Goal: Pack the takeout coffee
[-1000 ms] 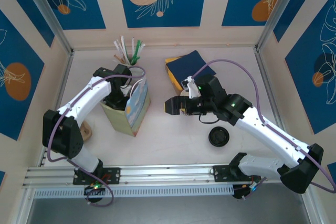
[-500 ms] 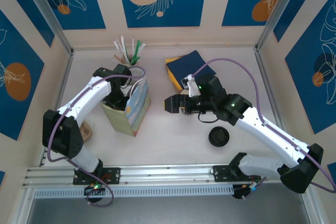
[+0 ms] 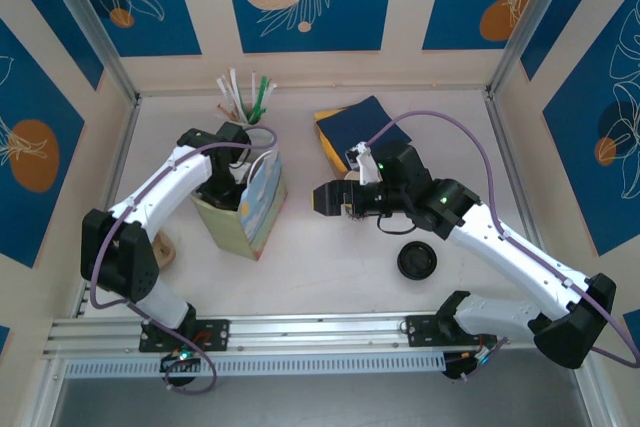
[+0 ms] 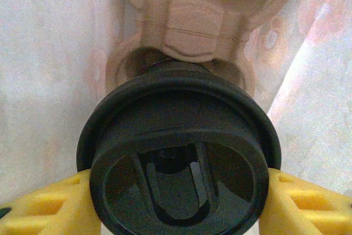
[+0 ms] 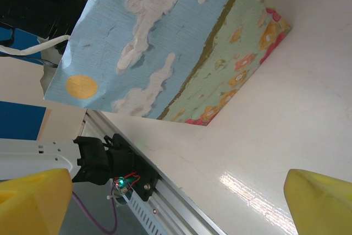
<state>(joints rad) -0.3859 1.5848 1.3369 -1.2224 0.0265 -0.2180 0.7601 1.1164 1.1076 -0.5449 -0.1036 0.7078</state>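
Two yellow fingers (image 4: 38,207) of the left gripper (image 4: 176,205) clamp the takeout coffee (image 4: 176,136) at its black lid, down inside the paper gift bag (image 3: 258,209) standing on the table's (image 3: 330,277) left half. The right gripper (image 3: 330,198) hangs wide open and empty beside the bag. A loose black lid (image 3: 416,261) lies toward the table's near edge.

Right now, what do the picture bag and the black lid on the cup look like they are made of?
The bag looks like paper: it is matte with a fine ribbed texture and a printed sky and flowers, and the crisp folds at its edges fit that. The lid looks like moulded black plastic. It is smooth with a soft sheen and has raised ridges and a rolled rim.
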